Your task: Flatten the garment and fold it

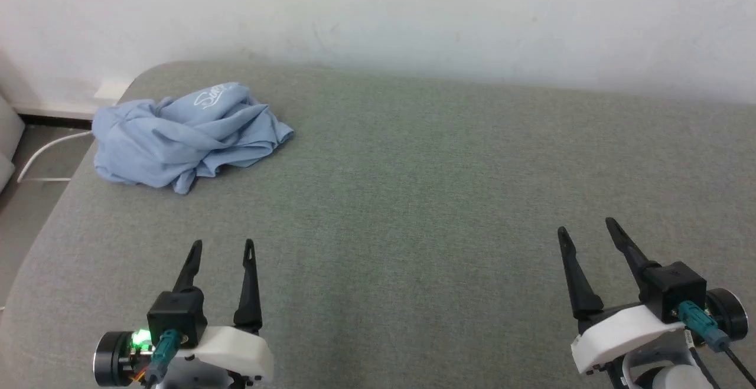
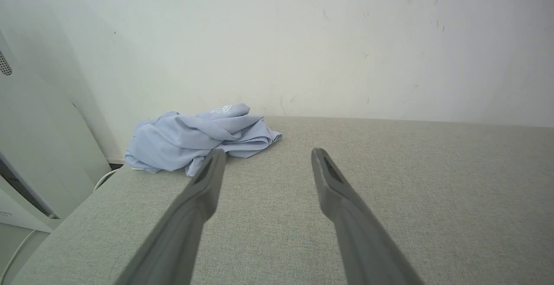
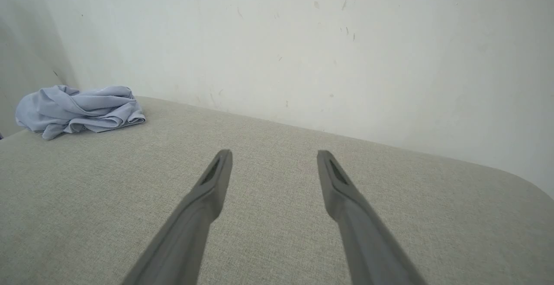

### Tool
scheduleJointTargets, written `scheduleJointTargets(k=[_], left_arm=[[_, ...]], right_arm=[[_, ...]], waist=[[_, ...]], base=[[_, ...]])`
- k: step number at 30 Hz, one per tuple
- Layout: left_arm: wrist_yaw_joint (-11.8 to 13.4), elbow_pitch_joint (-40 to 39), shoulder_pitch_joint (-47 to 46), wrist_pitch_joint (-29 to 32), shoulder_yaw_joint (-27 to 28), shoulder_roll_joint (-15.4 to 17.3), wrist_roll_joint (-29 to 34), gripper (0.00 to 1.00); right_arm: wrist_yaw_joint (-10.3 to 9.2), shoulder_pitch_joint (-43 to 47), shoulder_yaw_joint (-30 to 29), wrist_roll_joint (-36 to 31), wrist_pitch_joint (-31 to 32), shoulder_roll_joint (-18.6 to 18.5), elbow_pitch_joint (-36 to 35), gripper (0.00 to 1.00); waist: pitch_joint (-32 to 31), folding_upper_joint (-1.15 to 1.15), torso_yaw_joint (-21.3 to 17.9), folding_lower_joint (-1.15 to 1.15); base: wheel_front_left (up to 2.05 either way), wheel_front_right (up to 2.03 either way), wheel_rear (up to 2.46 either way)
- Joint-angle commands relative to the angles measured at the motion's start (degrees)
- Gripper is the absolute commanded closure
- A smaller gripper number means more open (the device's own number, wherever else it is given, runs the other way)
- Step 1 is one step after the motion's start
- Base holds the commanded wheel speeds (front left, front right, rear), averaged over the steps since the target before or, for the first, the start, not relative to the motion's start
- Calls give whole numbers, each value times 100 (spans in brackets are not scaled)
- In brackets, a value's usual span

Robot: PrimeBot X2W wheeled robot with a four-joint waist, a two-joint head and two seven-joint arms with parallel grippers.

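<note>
The garment [image 1: 183, 135], a light blue shirt, is left crumpled in a loose heap at the far left corner of a grey-green padded surface [image 1: 413, 188]. It reaches the surface's left edge, and white cursive script [image 1: 211, 95] is turned upward on its top fold. Behind the garment a pale, scuffed wall [image 1: 378, 11] is seen, and a dark skirting strip [image 1: 50, 120] is seen just left of the garment at the wall's foot. Below and left of the garment, off the surface, a white cable [image 1: 44, 153] is looped over the floor [image 1: 23, 218]. In the left wrist view a white slanted panel [image 2: 39, 155] is shown left of the garment. The left gripper [image 1: 223, 242] is held well apart from the garment, on the near side and slightly right of it, with its 2 dark fingers spread wide and nothing gripped. A green light [image 1: 140, 337] is lit at its wrist. The right gripper [image 1: 586, 226] is held far to the right of the garment, likewise on the near side, with its 2 fingers splayed wide and nothing between them. The stretch between the garment and each gripper is taken up by plain fabric surface. In both wrist views the garment is seen beyond the fingertips, untouched.
</note>
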Motion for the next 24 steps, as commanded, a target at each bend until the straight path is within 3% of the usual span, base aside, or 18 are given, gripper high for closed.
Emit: scheduleJointTargets(k=[1, 24], left_arm=[[75, -21, 95, -52, -10, -10, -51, 0], [130, -52, 268, -328, -37, -10, -44, 0]], right_arm=[[-5, 20, 18, 15, -49, 10, 25, 0], [-8, 54, 144, 117, -325, 15, 194, 0]], waist=[[1, -1, 104, 0], [-87, -1, 997, 0]], base=[[0, 0, 0], [0, 0, 0]])
